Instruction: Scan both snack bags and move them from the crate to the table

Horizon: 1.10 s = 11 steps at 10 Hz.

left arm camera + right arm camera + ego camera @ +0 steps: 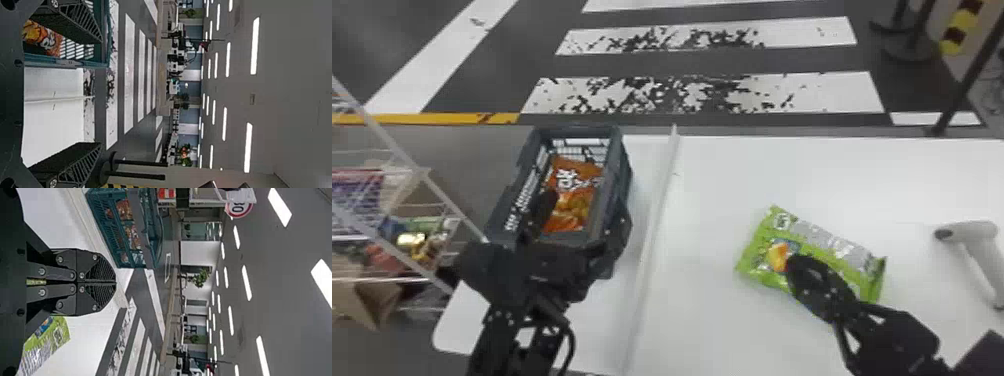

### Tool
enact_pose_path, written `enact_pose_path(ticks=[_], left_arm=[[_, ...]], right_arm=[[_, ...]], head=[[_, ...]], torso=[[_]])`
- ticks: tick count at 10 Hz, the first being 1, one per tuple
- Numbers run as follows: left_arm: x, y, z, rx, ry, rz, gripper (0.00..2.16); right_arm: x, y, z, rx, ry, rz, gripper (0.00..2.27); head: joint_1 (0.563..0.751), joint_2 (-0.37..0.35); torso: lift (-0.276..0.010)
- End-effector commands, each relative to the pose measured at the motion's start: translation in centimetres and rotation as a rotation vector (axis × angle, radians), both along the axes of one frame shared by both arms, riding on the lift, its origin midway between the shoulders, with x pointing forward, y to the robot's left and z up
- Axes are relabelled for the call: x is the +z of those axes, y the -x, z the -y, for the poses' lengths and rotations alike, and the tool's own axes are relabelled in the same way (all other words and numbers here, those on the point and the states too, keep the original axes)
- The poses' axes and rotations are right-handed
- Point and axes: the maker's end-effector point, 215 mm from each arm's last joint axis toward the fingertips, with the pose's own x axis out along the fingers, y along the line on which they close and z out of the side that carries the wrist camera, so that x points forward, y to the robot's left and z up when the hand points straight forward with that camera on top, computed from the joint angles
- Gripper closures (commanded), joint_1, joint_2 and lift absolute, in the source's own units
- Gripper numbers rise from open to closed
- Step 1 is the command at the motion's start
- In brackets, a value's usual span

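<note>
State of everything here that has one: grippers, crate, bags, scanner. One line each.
Left gripper: open, empty, at the crate.
Right gripper: shut, empty, above the green snack bag.
Crate: upright, open-topped, holding the orange snack bag.
Orange snack bag: inside the crate.
Green snack bag: flat on the table.
Scanner: on the table, ungripped.

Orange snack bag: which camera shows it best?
The head view, showing most of the orange bag from above. The left wrist view shows part of it; the right wrist view, pieces through the crate side.
</note>
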Motion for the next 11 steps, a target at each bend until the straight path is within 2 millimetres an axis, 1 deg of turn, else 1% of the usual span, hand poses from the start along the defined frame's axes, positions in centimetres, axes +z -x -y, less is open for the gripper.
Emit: enact_pose_path(ticks=[1,3,5,7,9,11], left_arm=[[-0.5,0.4,-0.6,0.011,-0.004,-0.013,0.07],[-0.8,0.7,-0.7,0.009,-0.005,-0.020,0.08],[-0.7,0.8,-0.6,0.006,-0.004,-0.022,0.08],[-0.9,0.9,-0.4,0.000,-0.003,-0.028,0.08],[-0.7,0.9,-0.3,-0.004,-0.005,-0.025,0.08],[-0.4,1.0,-0.5,-0.005,-0.012,-0.032,0.08]], right_arm=[[-1.9,0.6,-4.0,0.086,0.035,-0.039,2.25],[-4.5,0.9,-7.9,0.168,0.087,-0.084,2.25],[-7.0,-0.1,-9.3,0.200,0.134,-0.122,2.26],[-9.2,-1.9,-9.8,0.210,0.180,-0.174,2.25],[-10.5,-4.0,-9.4,0.186,0.229,-0.197,2.25],[-11.9,-5.3,-9.1,0.166,0.291,-0.208,2.25]], head=[[0.695,0.228],[0.695,0.319],[0.695,0.350],[0.695,0.350],[0.695,0.350],[0.695,0.350]], torso=[[-0.088],[-0.088],[-0.088],[-0.088],[-0.088],[-0.088]])
